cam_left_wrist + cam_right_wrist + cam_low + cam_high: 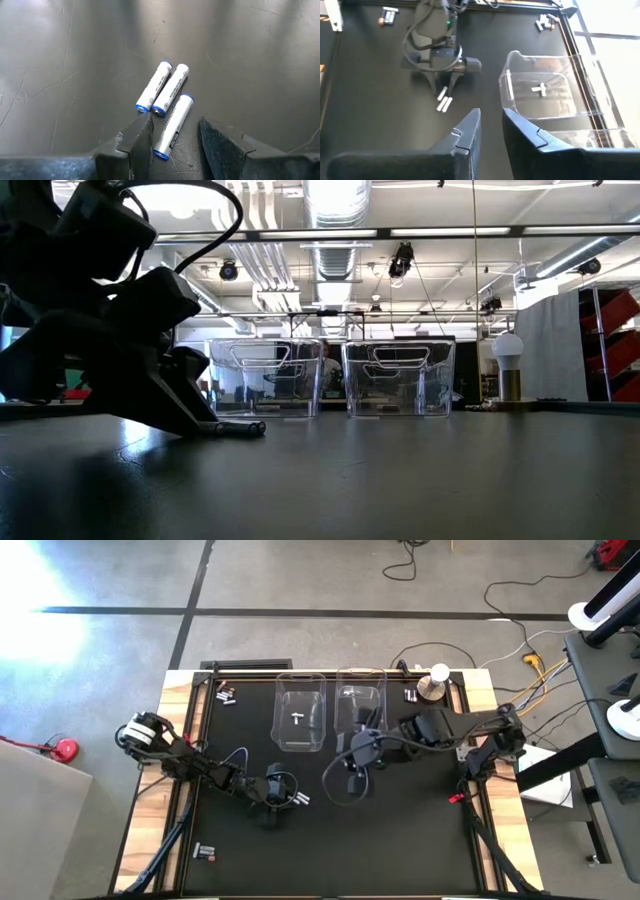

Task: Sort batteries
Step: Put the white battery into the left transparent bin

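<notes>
Batteries (pixel 167 102): three white cylinders, blue-ended, lying parallel, aimed diagonally away from the fingers.
Left gripper (pixel 172 142): parted, straddling one battery.
Right gripper (pixel 491 131): narrow, empty.

I'm seeing three white, blue-tipped batteries (pixel 165 100) lying flat together on the mat; others are perhaps scattered at its corners.

Left gripper (pixel 172 145) low, fingers parted; right gripper (pixel 491 131) raised, empty.

- The left gripper (pixel 205 423) hides part of the batteries (pixel 240 428) in the low view.
- Battery groups at 11 o'clock (pixel 226 694) and 7 o'clock (pixel 204 853) are too small to tell types.
</notes>
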`<state>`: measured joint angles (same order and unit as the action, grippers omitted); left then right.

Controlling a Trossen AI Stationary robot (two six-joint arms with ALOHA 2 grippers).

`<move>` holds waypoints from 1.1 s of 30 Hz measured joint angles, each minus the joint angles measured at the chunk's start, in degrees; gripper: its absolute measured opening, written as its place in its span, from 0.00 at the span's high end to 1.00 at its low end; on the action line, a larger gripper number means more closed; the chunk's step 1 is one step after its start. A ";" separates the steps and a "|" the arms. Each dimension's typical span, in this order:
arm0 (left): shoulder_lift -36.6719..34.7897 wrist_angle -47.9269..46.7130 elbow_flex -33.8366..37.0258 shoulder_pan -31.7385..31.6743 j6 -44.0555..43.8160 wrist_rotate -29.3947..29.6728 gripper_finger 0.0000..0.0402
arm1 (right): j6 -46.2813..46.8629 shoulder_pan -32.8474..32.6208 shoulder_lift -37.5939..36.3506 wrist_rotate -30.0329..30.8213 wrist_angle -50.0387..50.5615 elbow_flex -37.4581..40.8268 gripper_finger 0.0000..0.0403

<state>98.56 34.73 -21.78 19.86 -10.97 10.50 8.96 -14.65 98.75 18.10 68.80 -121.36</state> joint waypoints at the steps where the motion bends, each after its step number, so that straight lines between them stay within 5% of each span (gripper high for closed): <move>1: 0.00 -0.17 -0.02 0.00 -0.10 -0.02 0.62 | 0.01 0.09 0.02 -0.01 0.28 0.00 0.83; 6: -0.12 -1.21 -0.11 0.07 1.65 -0.40 0.67 | 0.01 0.04 0.05 -0.09 2.86 0.00 0.85; 15: -0.39 -1.45 -0.11 0.00 0.75 -4.07 0.96 | -0.63 0.71 0.03 -0.07 4.36 0.00 0.87; 22: -5.10 -7.19 0.04 0.35 -1.69 -7.22 0.94 | -0.61 1.61 0.03 -0.08 4.44 0.00 0.87; 27: -12.01 -17.55 0.08 0.87 -3.30 -8.57 0.94 | -0.54 2.16 0.03 -0.05 4.30 0.00 0.86; 33: -20.95 -41.50 -7.34 1.51 -3.14 -9.53 0.95 | -0.46 2.29 0.01 -0.08 4.18 0.00 0.85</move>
<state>77.61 -6.78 -29.12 21.37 -14.11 0.97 8.50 -12.36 98.76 18.02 72.98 -121.36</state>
